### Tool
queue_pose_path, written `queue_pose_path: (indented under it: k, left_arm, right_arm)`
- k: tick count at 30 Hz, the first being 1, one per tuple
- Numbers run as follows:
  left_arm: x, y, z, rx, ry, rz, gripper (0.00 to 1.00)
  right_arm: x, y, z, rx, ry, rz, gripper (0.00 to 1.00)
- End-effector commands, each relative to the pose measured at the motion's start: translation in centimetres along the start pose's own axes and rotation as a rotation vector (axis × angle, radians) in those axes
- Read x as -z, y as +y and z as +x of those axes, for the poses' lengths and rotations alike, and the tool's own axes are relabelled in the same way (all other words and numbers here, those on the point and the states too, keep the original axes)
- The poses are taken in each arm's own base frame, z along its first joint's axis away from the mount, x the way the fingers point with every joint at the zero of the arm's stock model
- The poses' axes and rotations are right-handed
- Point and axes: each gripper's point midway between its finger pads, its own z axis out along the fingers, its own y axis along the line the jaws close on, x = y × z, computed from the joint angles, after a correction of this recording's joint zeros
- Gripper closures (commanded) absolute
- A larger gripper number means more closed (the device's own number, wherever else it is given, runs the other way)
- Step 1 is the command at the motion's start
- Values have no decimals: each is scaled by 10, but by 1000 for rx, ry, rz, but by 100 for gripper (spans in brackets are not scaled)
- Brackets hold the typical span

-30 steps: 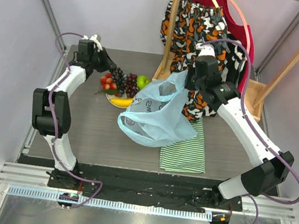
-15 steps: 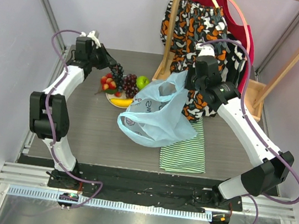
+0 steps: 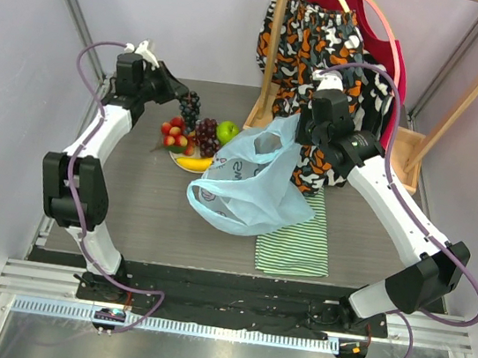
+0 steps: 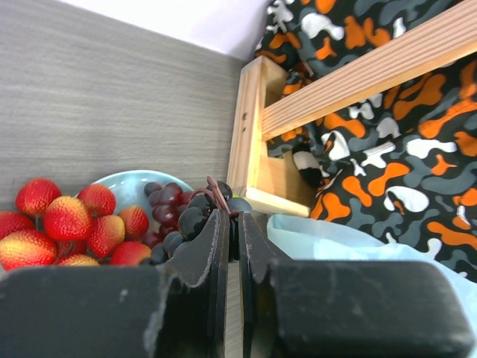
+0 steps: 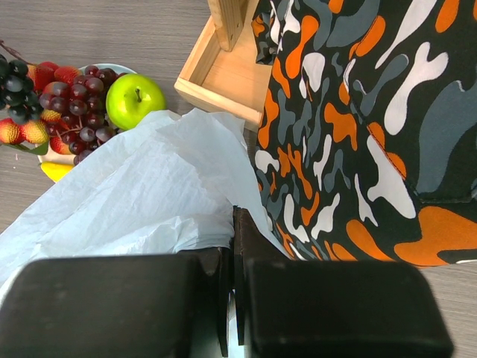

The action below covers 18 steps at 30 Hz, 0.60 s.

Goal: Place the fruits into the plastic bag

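Note:
My left gripper [image 3: 182, 96] is shut on the stem of a small bunch of dark grapes [image 3: 190, 107] and holds it above the plate's far edge. In the left wrist view the jaws [image 4: 232, 224] pinch the stem, with the grapes [image 4: 186, 220] hanging just beyond. On the plate [image 3: 175, 158] lie a second grape bunch [image 3: 207, 132], a green apple [image 3: 227, 130], red strawberries [image 3: 174, 133] and a banana [image 3: 192, 163]. My right gripper [image 3: 298, 122] is shut on a handle of the light-blue plastic bag [image 3: 248, 180] and holds its mouth up; this also shows in the right wrist view [image 5: 232, 224].
A wooden rack [image 3: 273, 50] with patterned orange-and-black cloth [image 3: 317, 39] stands at the back, its base frame [image 4: 250, 142] close behind the plate. A green-and-white striped cloth [image 3: 295, 240] lies under the bag's right side.
My left gripper has risen, lifting the small grape bunch off the plate. The right gripper and the bag have stayed still.

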Motion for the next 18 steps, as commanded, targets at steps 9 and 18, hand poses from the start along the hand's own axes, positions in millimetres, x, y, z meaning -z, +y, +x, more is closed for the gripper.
queue_pose_path:
  k: [9, 18]
  left_arm:
    - [62, -89, -60, -150, -248, 248, 100]
    - [112, -150, -59, -266, -262, 458, 100]
  right_arm:
    - [18, 4, -26, -31, -74, -35, 99]
    - [19, 7, -28, -31, -74, -49, 99]
